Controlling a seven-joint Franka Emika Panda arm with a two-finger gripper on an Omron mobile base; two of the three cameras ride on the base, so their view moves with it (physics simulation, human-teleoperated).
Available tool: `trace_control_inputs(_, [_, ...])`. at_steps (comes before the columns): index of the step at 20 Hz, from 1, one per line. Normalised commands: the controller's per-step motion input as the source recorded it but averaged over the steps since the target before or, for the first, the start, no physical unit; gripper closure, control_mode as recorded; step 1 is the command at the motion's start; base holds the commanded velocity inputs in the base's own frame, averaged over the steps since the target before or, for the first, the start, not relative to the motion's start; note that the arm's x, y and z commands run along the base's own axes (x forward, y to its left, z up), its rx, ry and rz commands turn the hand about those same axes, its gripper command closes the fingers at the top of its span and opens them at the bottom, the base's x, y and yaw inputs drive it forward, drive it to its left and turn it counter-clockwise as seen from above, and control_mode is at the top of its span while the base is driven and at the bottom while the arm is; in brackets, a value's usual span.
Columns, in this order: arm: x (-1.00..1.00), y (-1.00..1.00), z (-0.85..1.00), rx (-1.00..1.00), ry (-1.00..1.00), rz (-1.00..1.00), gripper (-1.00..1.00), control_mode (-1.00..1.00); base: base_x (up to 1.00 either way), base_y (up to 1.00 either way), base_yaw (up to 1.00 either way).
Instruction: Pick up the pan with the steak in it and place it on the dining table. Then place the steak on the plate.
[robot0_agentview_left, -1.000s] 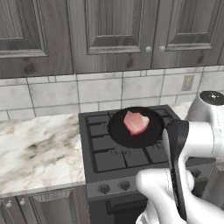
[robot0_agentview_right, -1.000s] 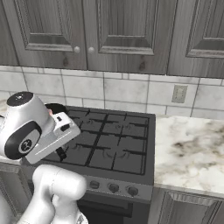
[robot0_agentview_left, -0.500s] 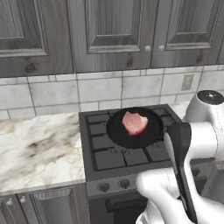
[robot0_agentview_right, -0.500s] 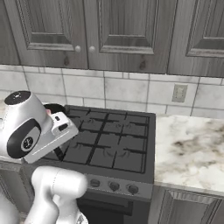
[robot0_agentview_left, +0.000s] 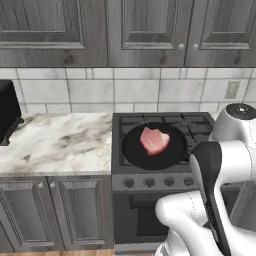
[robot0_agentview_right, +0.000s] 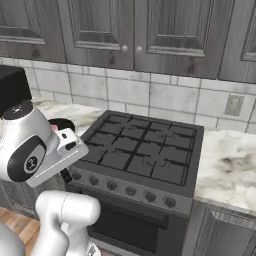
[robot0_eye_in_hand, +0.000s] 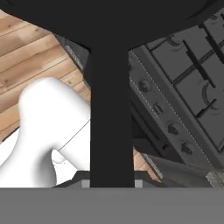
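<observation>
The black frying pan (robot0_agentview_left: 155, 146) sits above the stove (robot0_agentview_left: 165, 150) in the left base view, with the raw steak (robot0_agentview_left: 154, 140) near its middle, slightly toward 12 o'clock. In the hand view the pan's upper side fills the top edge and its straight handle (robot0_eye_in_hand: 111, 113) runs down from 12 o'clock to 6 o'clock, ending right at the gripper (robot0_eye_in_hand: 111, 183). Wooden floor (robot0_eye_in_hand: 30, 48) shows at 10 o'clock under it and the stove's knob row (robot0_eye_in_hand: 168, 118) slants away at 3 o'clock, so the pan looks already lifted and held out past the stove's front. The fingers seem pinched on the handle end, though the tips themselves are hidden behind it (so that is a reading from the handle's position, not a clean sight of the contact).

The step in hand appears to be carrying the pan toward the dining table. A grip far out on a thin handle gives the pan leverage to twist, so it should be kept level and moved smoothly; the steak lies loose and could slide toward the rim on a tilt or a sudden turn of the base.

No brand, label or legible writing appears on the pan, stove, cabinets (robot0_agentview_right: 130, 30) or wall outlet (robot0_agentview_right: 233, 105).
</observation>
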Motion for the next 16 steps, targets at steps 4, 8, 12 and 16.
trace_control_inputs(4, [0.0, 0.0, 0.0, 0.0, 0.0, 0.0, 1.0, 1.0, -0.15, 0.0, 0.46])
trace_control_inputs(8, [0.0, 0.0, 0.0, 0.0, 0.0, 0.0, 1.0, 1.0, -0.07, 0.0, 0.46])
trace_control_inputs(12, [0.0, 0.0, 0.0, 0.0, 0.0, 0.0, 1.0, 1.0, -0.05, 0.0, 0.47])
trace_control_inputs(16, [0.0, 0.0, 0.0, 0.0, 0.0, 0.0, 1.0, 1.0, -0.01, 0.0, 0.47])
